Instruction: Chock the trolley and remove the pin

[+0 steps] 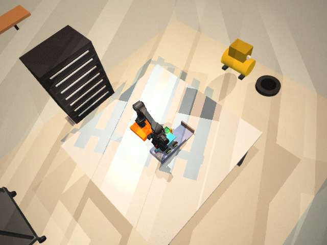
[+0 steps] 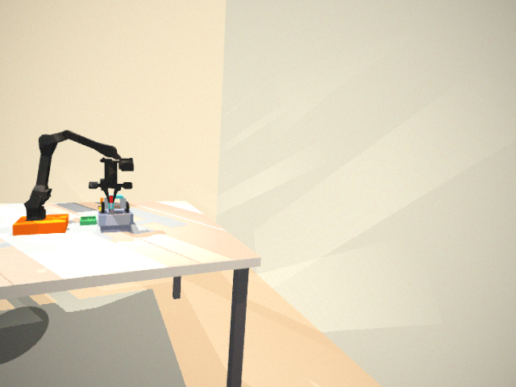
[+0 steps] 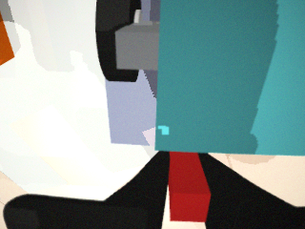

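The trolley (image 1: 170,138) (image 3: 214,72), with a teal top, stands on the grey-blue ramp (image 1: 185,133) (image 2: 115,221) (image 3: 128,119). My gripper (image 2: 111,201) (image 3: 180,156) points down at the trolley's uphill end and is shut on the red head of the stop pin (image 2: 111,198) (image 3: 190,206). The pin is upright; its lower end is not clear. The chock's orange handle (image 1: 170,130) (image 2: 101,200) shows at the trolley's downhill part, on the tray side; its base and any wheel contact are too small to tell. The green tray (image 1: 166,129) (image 2: 88,220) stands beside the ramp.
The arm's orange base (image 1: 141,130) (image 2: 40,225) stands beyond the tray from the ramp. A brown end board (image 1: 188,126) closes the ramp's downhill end. The trolley's top is very close to the fingers, and a black wheel (image 3: 116,43) shows at its side.
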`<state>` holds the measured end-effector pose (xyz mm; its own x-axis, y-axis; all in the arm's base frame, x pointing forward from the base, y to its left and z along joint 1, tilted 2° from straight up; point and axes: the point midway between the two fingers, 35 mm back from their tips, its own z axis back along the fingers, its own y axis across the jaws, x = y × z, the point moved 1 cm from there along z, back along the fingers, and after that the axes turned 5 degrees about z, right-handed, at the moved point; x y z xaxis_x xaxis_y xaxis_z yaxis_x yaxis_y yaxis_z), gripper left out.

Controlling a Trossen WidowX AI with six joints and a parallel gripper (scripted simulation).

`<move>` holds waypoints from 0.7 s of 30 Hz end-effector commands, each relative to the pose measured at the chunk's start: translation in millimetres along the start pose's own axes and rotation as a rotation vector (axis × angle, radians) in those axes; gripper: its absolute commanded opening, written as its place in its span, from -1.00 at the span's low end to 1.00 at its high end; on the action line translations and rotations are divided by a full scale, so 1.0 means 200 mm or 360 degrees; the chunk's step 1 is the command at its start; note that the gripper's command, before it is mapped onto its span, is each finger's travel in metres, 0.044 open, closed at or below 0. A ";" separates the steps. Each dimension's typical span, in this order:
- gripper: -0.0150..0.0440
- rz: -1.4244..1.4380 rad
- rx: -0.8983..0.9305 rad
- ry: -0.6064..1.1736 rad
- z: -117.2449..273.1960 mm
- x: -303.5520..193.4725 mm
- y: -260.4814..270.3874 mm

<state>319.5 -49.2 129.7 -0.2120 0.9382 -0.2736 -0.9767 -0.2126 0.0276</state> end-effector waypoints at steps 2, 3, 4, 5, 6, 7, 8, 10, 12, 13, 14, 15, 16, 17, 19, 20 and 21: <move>-0.49 -0.0007 -0.0006 0.0006 0.03 -0.01 0.00; -0.49 -0.0007 -0.0006 0.0006 0.03 -0.01 0.00; -0.49 -0.0007 -0.0006 0.0006 0.04 -0.01 0.00; -0.49 -0.0007 -0.0006 0.0006 0.04 -0.01 0.00; -0.49 -0.0007 -0.0006 0.0006 0.04 -0.01 0.00; -0.49 -0.0007 -0.0006 0.0006 0.05 -0.01 0.00; -0.49 -0.0007 -0.0006 0.0006 0.05 -0.01 0.00; -0.49 -0.0007 -0.0006 0.0006 0.06 -0.01 0.00; -0.49 -0.0007 -0.0006 0.0006 0.06 -0.01 0.00; -0.49 -0.0007 -0.0006 0.0006 0.07 -0.01 0.00; -0.49 -0.0007 -0.0006 0.0006 0.07 -0.01 0.00; -0.49 -0.0007 -0.0006 0.0006 0.07 -0.01 0.00; -0.49 -0.0007 -0.0006 0.0006 0.08 -0.01 0.00; -0.49 -0.0007 -0.0006 0.0006 0.08 -0.01 0.00; -0.49 -0.0007 -0.0006 0.0006 0.09 -0.01 0.00; -0.49 -0.0007 -0.0006 0.0006 0.09 -0.01 0.00; -0.49 -0.0007 -0.0006 0.0006 0.09 -0.01 0.00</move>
<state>318.3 -45.6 143.5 -0.2126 0.9389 -0.2706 -0.9766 -0.2135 0.0264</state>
